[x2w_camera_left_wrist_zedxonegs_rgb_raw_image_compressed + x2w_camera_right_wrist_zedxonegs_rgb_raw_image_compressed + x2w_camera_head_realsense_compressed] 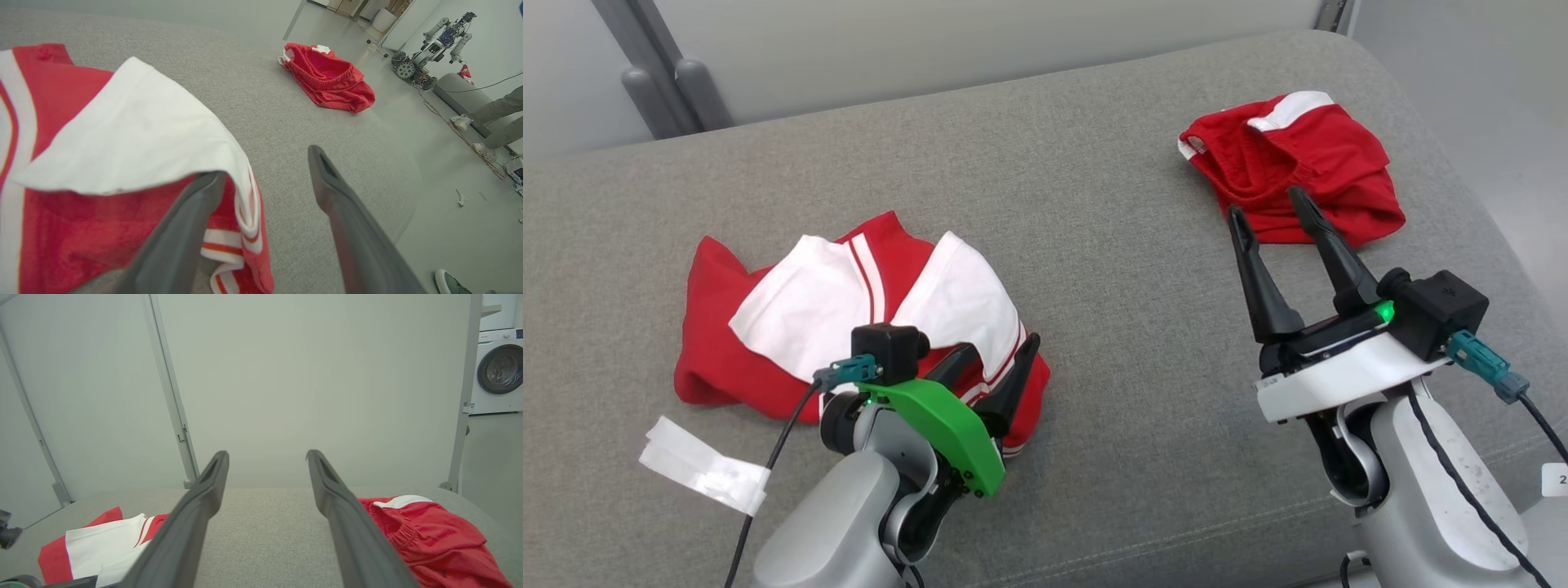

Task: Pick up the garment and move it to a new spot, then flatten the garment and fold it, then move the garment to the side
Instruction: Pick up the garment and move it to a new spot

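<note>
Over the near left of the grey cushion (1094, 204), seen from the head, lies a red-and-white jersey (800, 310), its white panels turned in over the red as if partly folded. The left tool (1005, 347) sits at the jersey's near right corner with its two fingers spread and nothing between them, which I take as a release or a fresh reach for that hem. The right tool (1264, 202) hangs open too, fingers pointing at the crumpled red shorts (1298, 163) far right but not touching them, probably parked clear of the work. A strip of white tape (703, 469) lies near left.

Along the left wrist, one finger rests against the striped hem and the other stands over bare cushion, so the cloth is touched, not clamped. The shorts lie well apart beyond; a person's legs (494, 118) and another robot (429, 45) stand on the floor past the cushion's edge.

Along the right wrist, the wide fingers frame bare cushion and the wall, with the shorts to the right, the jersey to the left and a washing machine (498, 371) far right.
</note>
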Controlling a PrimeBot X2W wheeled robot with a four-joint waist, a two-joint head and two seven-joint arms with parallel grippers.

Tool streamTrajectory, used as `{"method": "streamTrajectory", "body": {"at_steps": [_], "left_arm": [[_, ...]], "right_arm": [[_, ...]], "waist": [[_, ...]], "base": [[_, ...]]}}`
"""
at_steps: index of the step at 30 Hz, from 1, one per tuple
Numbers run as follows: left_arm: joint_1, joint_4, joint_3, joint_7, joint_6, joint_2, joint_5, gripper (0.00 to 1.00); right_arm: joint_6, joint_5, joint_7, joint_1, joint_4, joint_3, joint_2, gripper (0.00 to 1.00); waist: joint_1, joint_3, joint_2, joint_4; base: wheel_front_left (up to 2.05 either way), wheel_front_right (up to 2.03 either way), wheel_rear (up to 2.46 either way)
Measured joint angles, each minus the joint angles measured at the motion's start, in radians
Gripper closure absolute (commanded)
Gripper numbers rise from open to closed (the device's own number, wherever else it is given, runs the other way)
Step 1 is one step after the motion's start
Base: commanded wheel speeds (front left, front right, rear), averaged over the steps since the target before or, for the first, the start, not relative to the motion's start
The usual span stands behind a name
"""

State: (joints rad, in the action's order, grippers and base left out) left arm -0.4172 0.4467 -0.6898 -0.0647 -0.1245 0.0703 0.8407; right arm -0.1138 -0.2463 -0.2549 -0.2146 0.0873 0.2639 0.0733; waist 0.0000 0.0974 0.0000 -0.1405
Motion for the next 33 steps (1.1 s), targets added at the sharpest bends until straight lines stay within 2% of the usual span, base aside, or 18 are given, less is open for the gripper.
{"method": "streamTrajectory", "body": {"at_steps": [10, 16, 20, 25, 33], "left_arm": [[-0.005, -0.041, 0.018, -0.08, 0.0, 0.026, -0.009, 0.0], [-0.001, -0.037, 0.064, -0.132, 0.0, 0.086, -0.015, 0.0], [0.017, -0.037, 0.076, -0.149, 0.002, 0.12, -0.058, 0.0], [0.056, -0.038, 0.112, -0.176, 0.04, 0.169, -0.099, 0.0], [0.119, -0.09, 0.214, -0.188, 0.099, 0.173, -0.115, 0.0]], "right_arm": [[0.0, 0.001, 0.0, 0.021, -0.013, -0.037, 0.005, 0.0], [0.0, 0.0, 0.0, 0.039, -0.008, -0.027, 0.002, 0.0], [0.0, 0.0, 0.0, 0.05, -0.001, -0.013, 0.001, 0.0], [-0.001, 0.0, 0.0, 0.068, 0.011, 0.035, -0.004, 0.0], [-0.009, 0.0, 0.0, 0.088, 0.026, 0.095, -0.007, 0.0]], "waist": [[0.0, 0.005, 0.0, 0.03], [0.0, -0.009, 0.0, 0.056], [0.0, -0.018, 0.0, 0.067], [0.0, -0.025, 0.0, 0.075], [0.0, -0.022, 0.0, 0.085]], "base": [[0.0, 0.0, 0.0], [0.0, 0.0, 0.0], [0.0, 0.0, 0.0], [0.0, 0.0, 0.0], [0.0, 0.0, 0.0]]}}
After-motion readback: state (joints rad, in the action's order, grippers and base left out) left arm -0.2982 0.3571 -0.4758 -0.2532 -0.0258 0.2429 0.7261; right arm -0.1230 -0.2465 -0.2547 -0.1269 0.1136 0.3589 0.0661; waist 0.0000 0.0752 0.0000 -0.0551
